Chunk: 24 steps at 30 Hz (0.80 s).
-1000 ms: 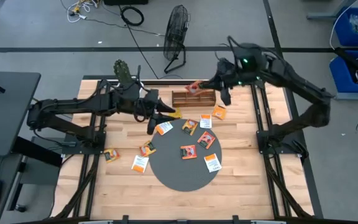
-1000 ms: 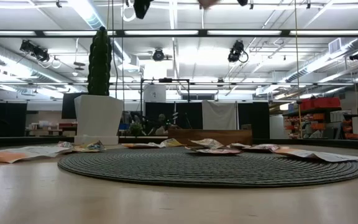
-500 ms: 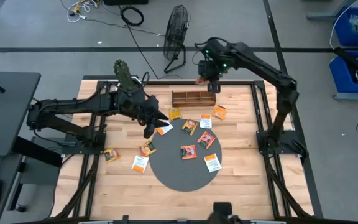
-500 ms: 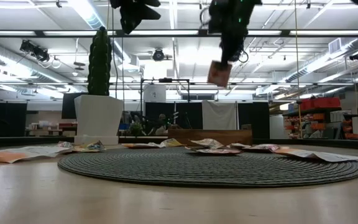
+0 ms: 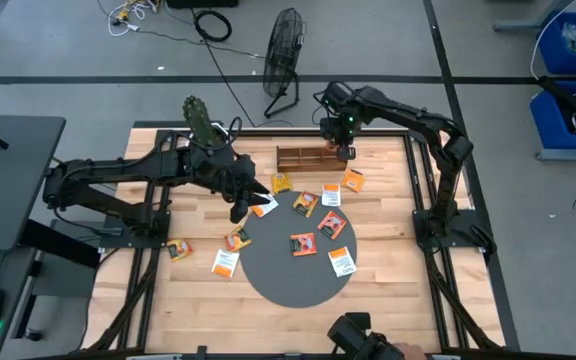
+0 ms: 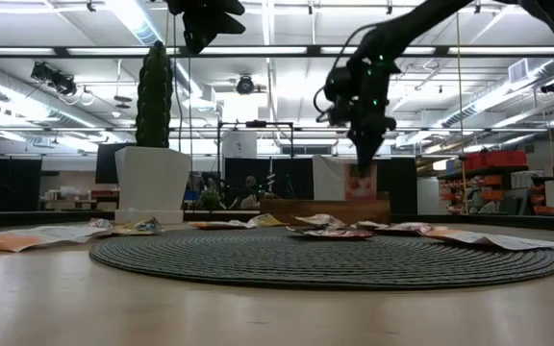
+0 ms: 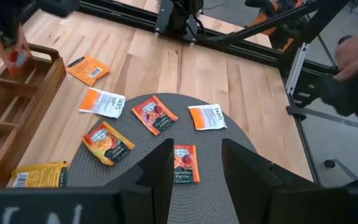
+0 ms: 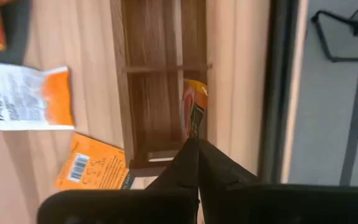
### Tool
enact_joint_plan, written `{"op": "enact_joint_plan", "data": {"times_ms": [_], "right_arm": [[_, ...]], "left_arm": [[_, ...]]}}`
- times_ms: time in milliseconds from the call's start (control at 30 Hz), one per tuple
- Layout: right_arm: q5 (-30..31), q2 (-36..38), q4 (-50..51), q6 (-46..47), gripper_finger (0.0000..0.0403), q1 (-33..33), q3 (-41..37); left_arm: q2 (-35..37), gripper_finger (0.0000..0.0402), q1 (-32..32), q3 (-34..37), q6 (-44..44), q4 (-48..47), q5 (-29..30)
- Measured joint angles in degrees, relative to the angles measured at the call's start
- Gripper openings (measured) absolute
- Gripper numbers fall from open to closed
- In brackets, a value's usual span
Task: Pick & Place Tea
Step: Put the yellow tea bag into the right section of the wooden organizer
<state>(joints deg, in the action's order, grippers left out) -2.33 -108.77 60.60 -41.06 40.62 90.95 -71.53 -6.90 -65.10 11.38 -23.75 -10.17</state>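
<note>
lowering into the tray [image 5: 310, 157], the right gripper [image 5: 346, 152] has come down from above it, fingers pinched on a sachet [image 8: 194, 107] now entering the end compartment; release looks next. left gripper [image 5: 253, 194] hovers beside the tray, fingers apart, empty.

A round dark mat [image 5: 298, 270] lies in the middle of the wooden table [image 5: 388, 290]. A brown wooden tray [image 5: 303, 158] sits near the far edge. A small cactus [image 5: 198, 113] stands at the far left corner. A black fan [image 5: 284, 60] and cables [image 5: 208, 22] are on the floor behind.
</note>
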Motion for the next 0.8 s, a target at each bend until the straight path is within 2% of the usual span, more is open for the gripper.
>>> {"op": "enact_joint_plan", "data": {"times_ms": [233, 533, 667, 800], "right_arm": [[0.4, 0.0, -7.6, 0.0, 0.0, -0.3, -6.0], [1.4, 0.0, -10.5, 0.1, 0.0002, -0.1, -7.8], [4.7, 0.0, -11.6, 0.1, 0.0029, -0.1, -7.8], [5.3, 0.0, -11.2, 0.3, 0.0076, -0.1, -7.8]], "left_arm": [[0.0, 0.0137, 0.0, 0.0, 0.0, 0.0, 0.9], [0.0, 0.0138, 0.0, 0.0, 0.0, 1.5, 1.5], [0.0, 0.0138, 0.0, 0.0, 0.0, 2.7, 1.5], [0.0, 0.0138, 0.0, 0.0, 0.0, 2.8, 1.5]]}}
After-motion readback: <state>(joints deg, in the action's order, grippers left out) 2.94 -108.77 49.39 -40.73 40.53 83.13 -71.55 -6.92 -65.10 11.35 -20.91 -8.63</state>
